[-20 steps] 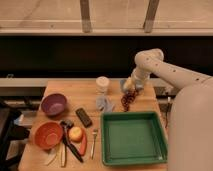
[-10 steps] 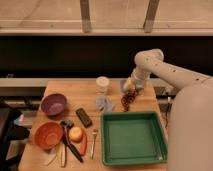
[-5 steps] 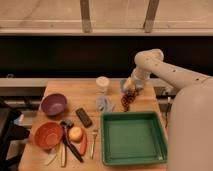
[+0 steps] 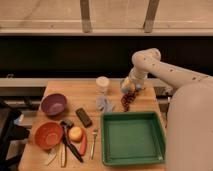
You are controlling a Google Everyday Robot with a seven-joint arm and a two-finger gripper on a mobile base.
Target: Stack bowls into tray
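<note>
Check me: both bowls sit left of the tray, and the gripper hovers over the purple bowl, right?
The camera view shows the gripper at the table's back beside the white cup, not over the purple bowl. It and the orange-red bowl sit left of the tray.

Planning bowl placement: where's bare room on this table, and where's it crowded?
Free: the green rectangular plastic tray's floor; wooden tabletop between matte purple bowl and white cup. Crowded: front left, orange-red bowl and utensils; the tool hangs at back right.
</note>
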